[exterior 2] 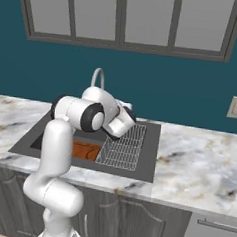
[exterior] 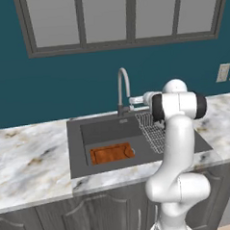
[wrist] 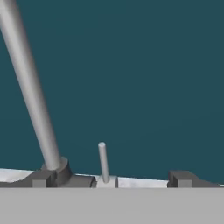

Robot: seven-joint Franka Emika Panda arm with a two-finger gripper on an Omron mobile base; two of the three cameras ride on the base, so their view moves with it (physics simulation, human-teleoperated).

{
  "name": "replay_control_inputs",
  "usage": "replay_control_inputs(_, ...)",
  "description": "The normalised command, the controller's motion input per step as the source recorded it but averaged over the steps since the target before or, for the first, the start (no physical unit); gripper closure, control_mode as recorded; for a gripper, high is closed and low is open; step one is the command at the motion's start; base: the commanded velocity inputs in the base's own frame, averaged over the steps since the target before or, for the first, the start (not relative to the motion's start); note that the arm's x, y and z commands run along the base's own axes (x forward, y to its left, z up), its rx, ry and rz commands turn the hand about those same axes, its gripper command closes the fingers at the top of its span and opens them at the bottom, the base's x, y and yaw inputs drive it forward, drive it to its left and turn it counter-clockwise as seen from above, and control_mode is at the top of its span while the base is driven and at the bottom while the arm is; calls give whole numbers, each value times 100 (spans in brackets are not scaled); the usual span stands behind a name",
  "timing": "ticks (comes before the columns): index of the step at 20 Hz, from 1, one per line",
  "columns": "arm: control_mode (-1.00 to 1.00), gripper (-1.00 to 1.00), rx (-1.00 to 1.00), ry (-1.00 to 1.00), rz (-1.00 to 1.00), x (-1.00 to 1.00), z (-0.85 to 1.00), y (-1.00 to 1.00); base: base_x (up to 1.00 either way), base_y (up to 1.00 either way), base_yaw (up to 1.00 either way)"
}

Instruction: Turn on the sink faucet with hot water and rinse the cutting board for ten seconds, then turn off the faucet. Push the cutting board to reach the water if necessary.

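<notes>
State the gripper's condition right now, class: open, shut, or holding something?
Gripper: open, holding nothing, its fingertips apart beside the faucet base and lever.

Even, diffuse rendered light reaches you from no single visible source. Soft shading darkens the sink [exterior: 76, 153] basin beneath the sink faucet [exterior: 123, 82]. No glare appears; edges look slightly soft and pixelated, without distortion.

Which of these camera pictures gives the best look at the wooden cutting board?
The left base view: the cutting board lies flat and fully visible in the sink, beside the wire rack. In the right base view only an orange-brown patch shows, because the robot's arm covers the rest.
</notes>
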Motion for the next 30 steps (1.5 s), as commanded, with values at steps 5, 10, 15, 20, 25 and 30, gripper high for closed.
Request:
replay_control_inputs(5, -100, -100, 0, -9, 0, 2, -21, 0, 0, 0, 0)
replay_control_inputs(10, -100, -100, 0, -8, 0, 1, -28, 0, 0, 0, 0)
replay_control_inputs(15, -100, -100, 0, 0, 0, 0, -34, 5, 0, 0, 0)
replay_control_inputs(20, -100, -100, 0, 0, 0, 0, -29, 3, 0, 0, 0)
replay_control_inputs(25, -100, -100, 0, 0, 0, 1, -21, 2, 0, 0, 0)
replay_control_inputs(30, -100, -100, 0, 0, 0, 2, -17, 5, 0, 0, 0)
